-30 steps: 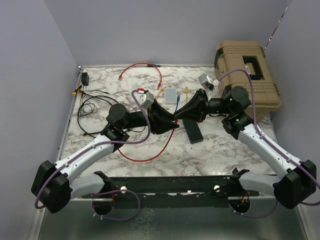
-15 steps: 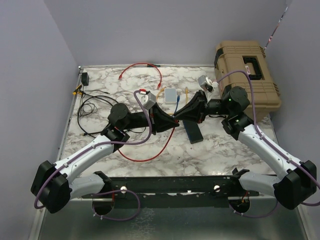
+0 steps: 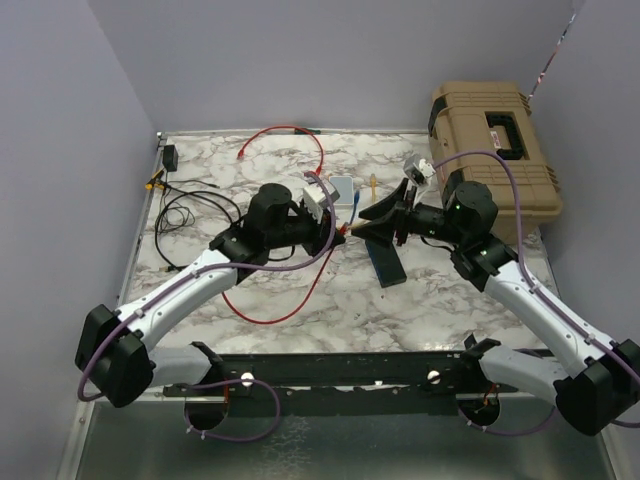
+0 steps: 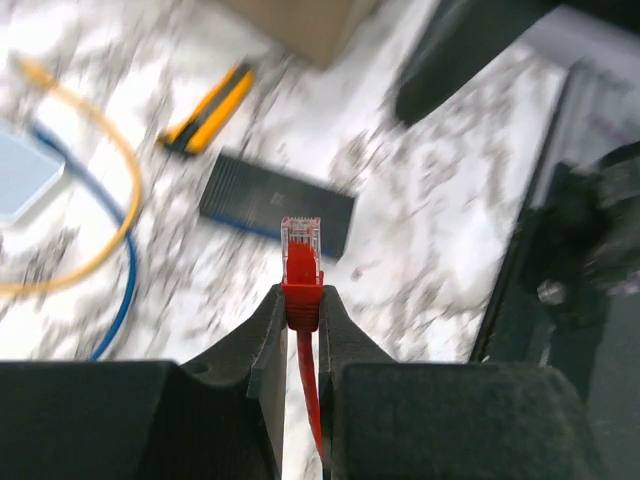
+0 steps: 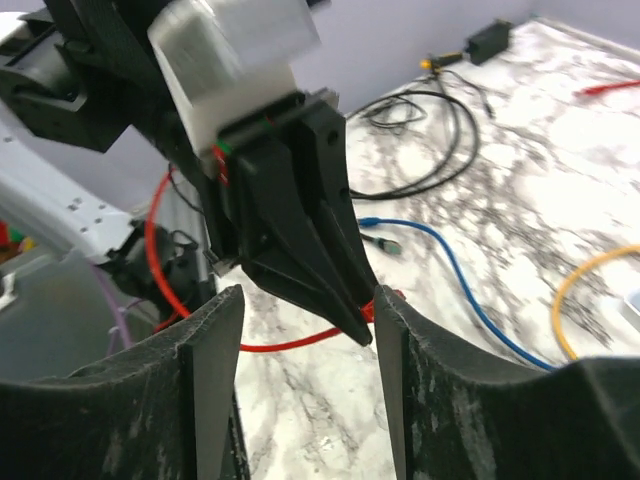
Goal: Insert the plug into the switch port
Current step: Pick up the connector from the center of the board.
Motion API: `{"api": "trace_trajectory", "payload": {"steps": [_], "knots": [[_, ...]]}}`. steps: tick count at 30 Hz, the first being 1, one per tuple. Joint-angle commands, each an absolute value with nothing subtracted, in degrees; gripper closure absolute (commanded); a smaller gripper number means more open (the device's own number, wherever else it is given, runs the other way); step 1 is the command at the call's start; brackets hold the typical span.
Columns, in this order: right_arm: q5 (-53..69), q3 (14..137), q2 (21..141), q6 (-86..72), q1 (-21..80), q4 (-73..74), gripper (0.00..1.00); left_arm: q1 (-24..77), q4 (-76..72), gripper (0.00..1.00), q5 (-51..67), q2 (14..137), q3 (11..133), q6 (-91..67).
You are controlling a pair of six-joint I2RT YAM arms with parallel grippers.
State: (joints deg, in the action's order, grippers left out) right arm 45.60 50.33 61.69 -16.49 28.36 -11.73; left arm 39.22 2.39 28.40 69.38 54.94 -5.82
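The plug [image 4: 300, 237], clear-tipped with a red boot, sticks up from between the fingers of my left gripper [image 4: 302, 305], which is shut on it. Its red cable [image 3: 290, 310] trails back over the table in a loop. In the top view my left gripper [image 3: 338, 232] hovers just left of the switch [image 3: 385, 262], a flat black box lying on the marble. In the left wrist view the switch [image 4: 277, 203] lies beyond the plug tip. My right gripper [image 3: 360, 224] faces the left one, open. In the right wrist view its fingers [image 5: 395, 370] flank the left gripper's tips without touching.
A tan case [image 3: 490, 140] stands at the back right. A small grey-white box [image 3: 342, 190] with blue and yellow cables [image 4: 120, 250] lies behind the grippers. Black cables [image 3: 190, 215] and a black adapter [image 3: 170, 157] lie at the left. A yellow-black tool [image 4: 208, 110] lies near the switch.
The right gripper has opened and let go of the plug. The left gripper closed on it half a second ago, and the left arm has since reached further forward and turned its wrist.
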Motion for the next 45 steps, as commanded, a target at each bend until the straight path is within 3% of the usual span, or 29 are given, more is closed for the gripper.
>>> {"api": "trace_trajectory", "payload": {"steps": [1,10,22,39,45], "knots": [[30.3,49.1,59.3,-15.3,28.2,-5.9,0.41,39.2,15.6,1.00,18.2,74.3,57.2,-0.3],[14.7,49.3,64.1,-16.1,25.3,2.7,0.36,40.5,20.7,1.00,15.2,81.7,60.0,4.1],[16.4,49.3,72.9,-16.1,21.3,5.1,0.35,41.0,21.0,1.00,16.2,88.1,60.6,3.3],[11.5,38.8,67.5,-18.6,21.2,1.9,0.33,41.6,23.7,1.00,11.8,94.7,61.3,-0.3],[9.6,37.2,66.7,-19.1,21.3,0.5,0.33,42.1,26.3,1.00,3.6,97.7,62.2,2.5]]}}
